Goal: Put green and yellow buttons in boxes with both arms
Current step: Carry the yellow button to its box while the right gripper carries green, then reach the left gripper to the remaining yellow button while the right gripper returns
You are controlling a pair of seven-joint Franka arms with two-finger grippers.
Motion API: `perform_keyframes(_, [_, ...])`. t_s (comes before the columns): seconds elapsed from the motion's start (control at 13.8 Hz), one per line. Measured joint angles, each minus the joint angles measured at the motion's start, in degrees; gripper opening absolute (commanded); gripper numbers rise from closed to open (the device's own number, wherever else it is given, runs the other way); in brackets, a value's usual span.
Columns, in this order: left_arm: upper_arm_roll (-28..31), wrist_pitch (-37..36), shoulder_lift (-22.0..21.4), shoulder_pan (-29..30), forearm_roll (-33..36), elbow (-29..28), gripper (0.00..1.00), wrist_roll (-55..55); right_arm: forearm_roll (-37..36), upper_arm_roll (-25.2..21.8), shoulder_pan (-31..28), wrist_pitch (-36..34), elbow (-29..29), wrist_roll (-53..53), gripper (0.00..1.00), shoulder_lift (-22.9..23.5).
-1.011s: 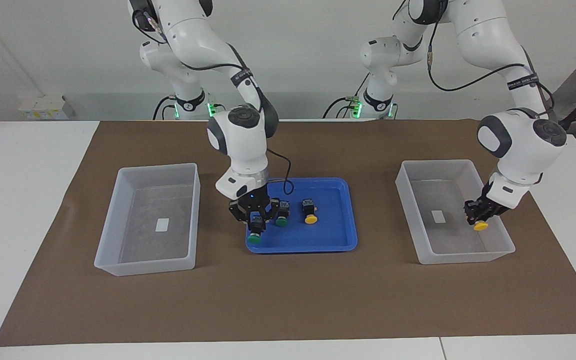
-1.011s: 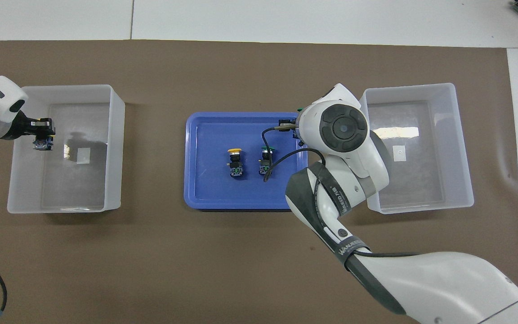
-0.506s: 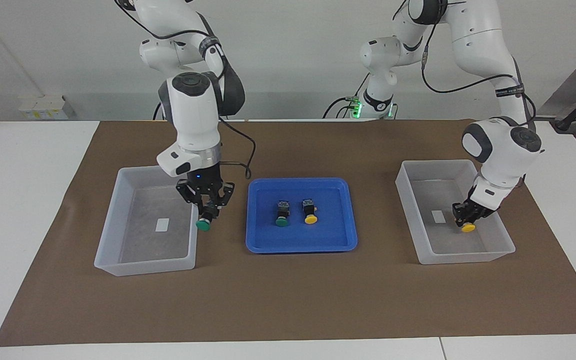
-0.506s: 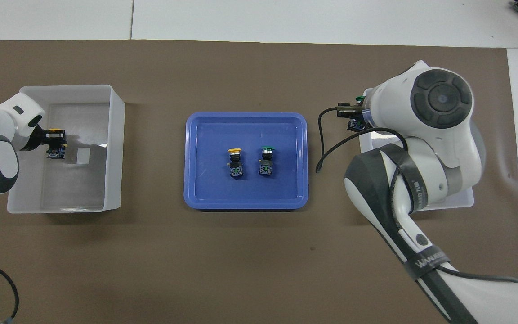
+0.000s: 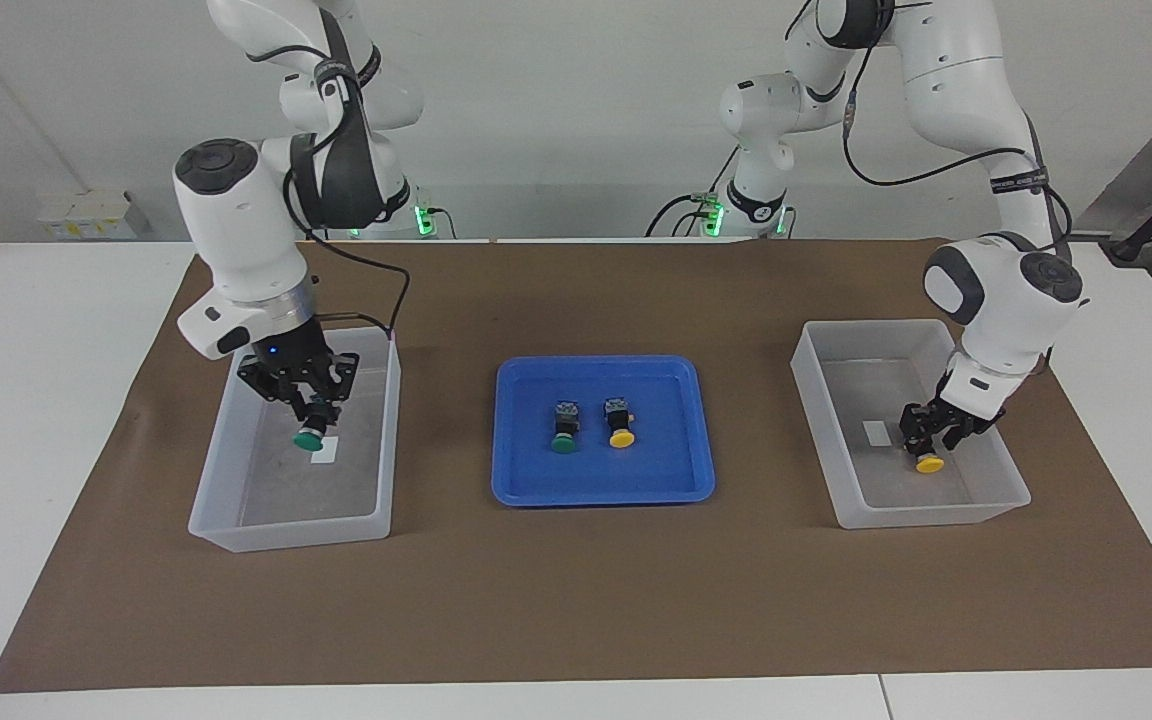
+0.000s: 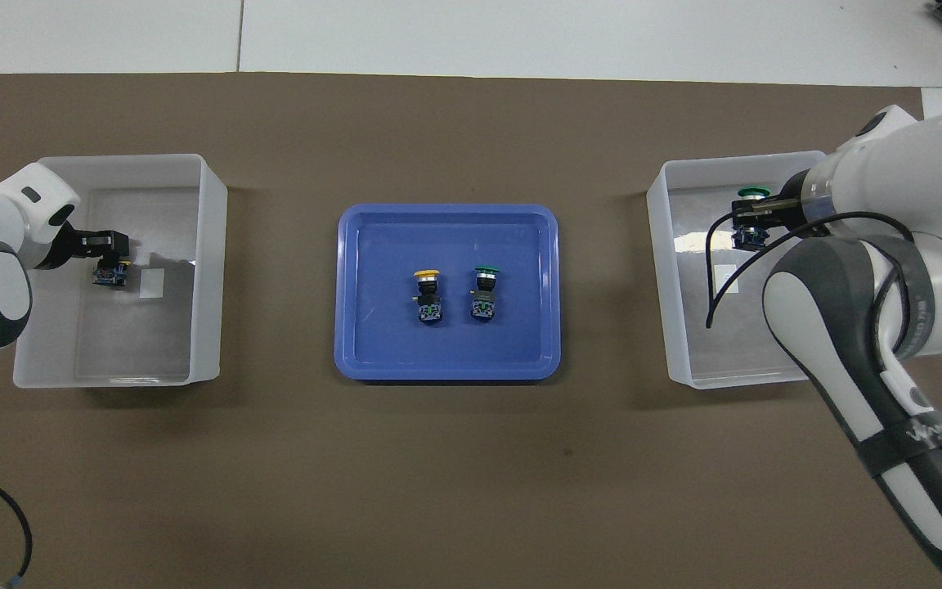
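My right gripper [image 5: 311, 412] is shut on a green button [image 5: 309, 437] and holds it, cap toward the facing camera, over the box [image 5: 388, 440] at the right arm's end of the table. The overhead view shows the same gripper [image 6: 757, 214], button [image 6: 751, 195] and box [image 6: 667, 270]. My left gripper [image 5: 933, 437] is low inside the other box [image 5: 816, 420], letting go of a yellow button [image 5: 929, 462] close to the floor. In the overhead view, that gripper [image 6: 107, 249] is over the box [image 6: 209, 262].
A shallow blue tray [image 5: 636, 480] lies between the boxes. It holds one green button [image 5: 563, 430] and one yellow button [image 5: 620, 425], side by side. A brown mat [image 5: 576, 600] covers the white table under everything.
My right gripper lifted a green button from the tray and carried it over its box. My left gripper lowered the yellow button deeper into its box.
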Motion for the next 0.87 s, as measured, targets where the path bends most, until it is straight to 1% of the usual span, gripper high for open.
perform_keyframes(0.22, [-0.29,-9.11,-0.37,-1.67,0.0,7.07,0.74,-0.04,0.03,0.01,-1.17,6.18,-3.25,-6.67,0.0,2.0])
perform_keyframes(0.36, [-0.36,-16.06,-0.63,-4.08,0.0,12.75,0.74,-2.03,0.02,-0.01,-2.38,10.1,-3.8,-9.45,0.0,4.67])
perform_keyframes(0.51, [-0.43,-21.15,-0.81,-7.21,0.0,17.09,0.73,-6.05,0.02,-0.05,-3.66,13.96,-3.79,-11.0,0.0,7.79])
perform_keyframes(0.65, [-0.49,-23.53,-0.84,-11.1,0.0,19.09,0.73,-11.76,0.01,-0.07,-4.47,15.43,-3.55,-11.09,0.0,10.02])
perform_keyframes(0.87, [-0.69,-23.59,-0.72,-17.35,0.0,19.17,0.67,-21.09,0.01,-0.09,-5.3,15.83,-2.8,-11.1,0.0,11.31])
